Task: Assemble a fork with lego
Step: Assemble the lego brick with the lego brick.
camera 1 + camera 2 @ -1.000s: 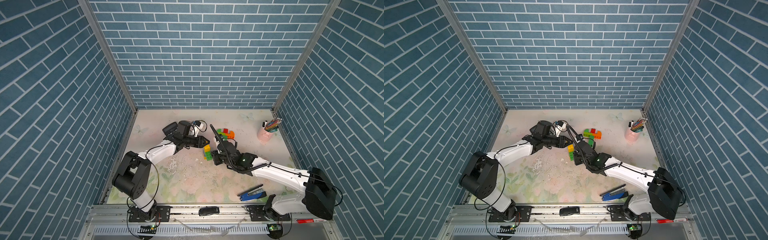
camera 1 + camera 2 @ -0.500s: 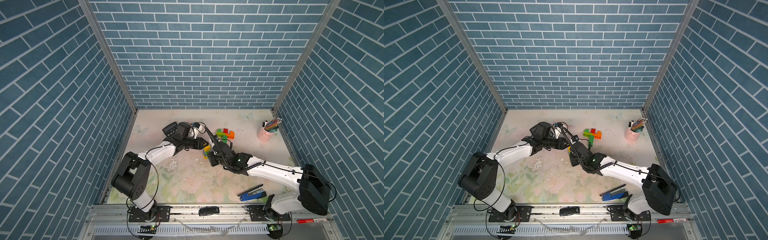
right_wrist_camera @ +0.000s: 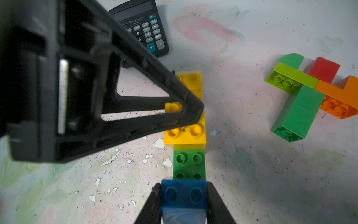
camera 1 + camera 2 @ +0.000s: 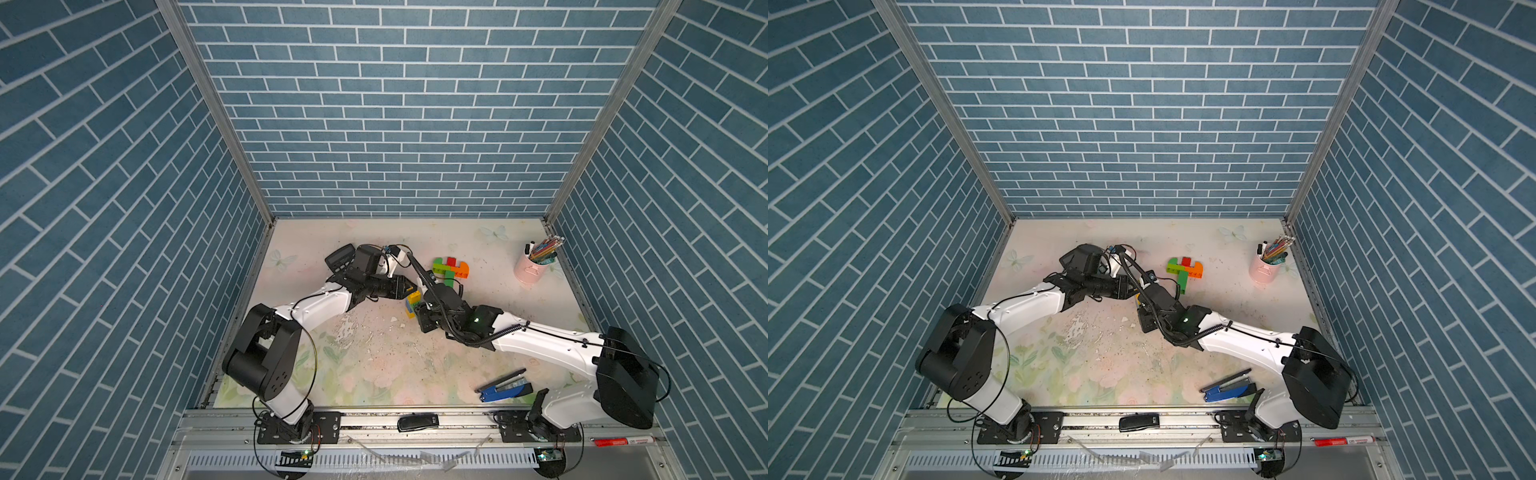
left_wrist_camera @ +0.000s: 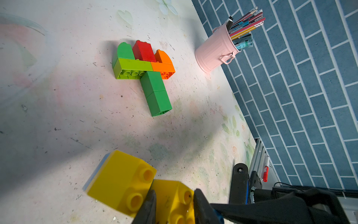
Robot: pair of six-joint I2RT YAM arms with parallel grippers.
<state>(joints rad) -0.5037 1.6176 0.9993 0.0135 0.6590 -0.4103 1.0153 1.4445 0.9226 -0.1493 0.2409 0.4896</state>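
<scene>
A row of lego runs blue (image 3: 184, 194), green (image 3: 188, 164), yellow (image 3: 186, 133), yellow (image 3: 190, 79) at mid-table, seen in a top view as a short strip (image 4: 412, 302). My right gripper (image 3: 184, 192) is shut on the blue end brick. My left gripper (image 5: 173, 195) is shut on a yellow brick (image 5: 174, 203), with the other yellow brick (image 5: 120, 180) beside it. A T-shaped piece (image 4: 451, 268) of green, lime, red and orange bricks lies apart on the table, to the right and farther back, also clear in the left wrist view as the T-shaped piece (image 5: 147, 69).
A black calculator (image 4: 340, 257) lies behind the left arm. A pink cup of pens (image 4: 531, 270) stands at the back right by the wall. A blue stapler (image 4: 503, 386) lies at the front right. White flecks (image 4: 357, 328) dot the mat.
My right gripper has slid a little left toward the left gripper with its bricks. The left gripper has stayed in place, its jaws closing slightly on the yellow brick.
</scene>
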